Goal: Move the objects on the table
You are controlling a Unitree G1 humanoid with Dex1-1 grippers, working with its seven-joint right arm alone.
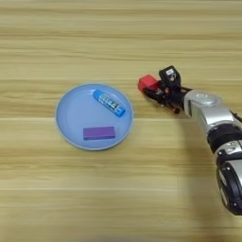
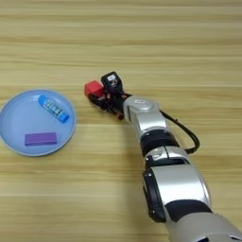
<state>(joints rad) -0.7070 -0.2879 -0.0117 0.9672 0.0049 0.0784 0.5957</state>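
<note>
- The plate sits left of centre on the table, and two things already lie inside it: the tube slanted across its upper part, and the purple block flat in its lower part.
- Judging by that, those two look dealt with, if the plate is where things are meant to go; the task does not say so.
- The red cube is still outside the plate, just right of its upper right rim, on the bare table.
- The gripper is at the cube, reaching in from the right, with the silver forearm trailing to the lower right of the frame.
- Its black fingers are against the cube, but I cannot tell whether they are closed on it or only touching it, nor whether the cube is lifted off the wood.
- Small orange bits show low among the fingers; whether that is the pliers' handles I cannot tell. No pliers lie clearly elsewhere.
- Left to do, by this reading: the cube at least.
</note>
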